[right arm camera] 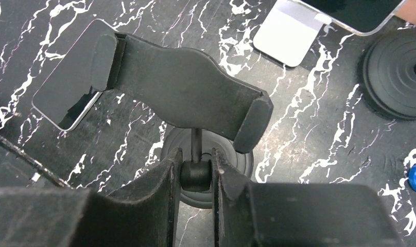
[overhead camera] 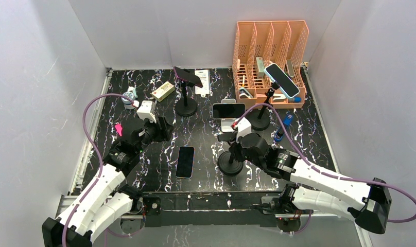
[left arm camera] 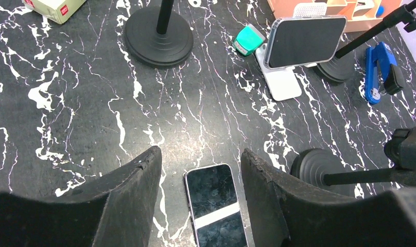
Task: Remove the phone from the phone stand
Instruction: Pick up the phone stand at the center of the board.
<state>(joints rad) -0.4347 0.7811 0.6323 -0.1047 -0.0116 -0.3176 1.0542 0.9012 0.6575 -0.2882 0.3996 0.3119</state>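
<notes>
A dark phone [overhead camera: 185, 161] lies flat, screen up, on the black marble table, left of a black phone stand [overhead camera: 230, 164] whose cradle [right arm camera: 180, 87] holds nothing. My right gripper [right arm camera: 195, 154] is shut on that stand's ball joint just under the cradle, both fingers pressed against it. In the right wrist view the phone [right arm camera: 62, 98] shows partly behind the cradle's left end. My left gripper [left arm camera: 201, 154] hovers open high to the left of the phone [left arm camera: 216, 206], which lies well below the two fingers, touching neither. The stand's round base [left arm camera: 314, 164] sits to the right of it.
A white stand [left arm camera: 280, 85] carries a phone [left arm camera: 304, 41] behind. Two tall black stands [overhead camera: 186, 106] [overhead camera: 258, 121] hold phones at the back. An orange file rack [overhead camera: 267, 41] stands back right, a blue stapler [left arm camera: 378, 72] right, a teal item [left arm camera: 247, 40], a small box [overhead camera: 163, 90].
</notes>
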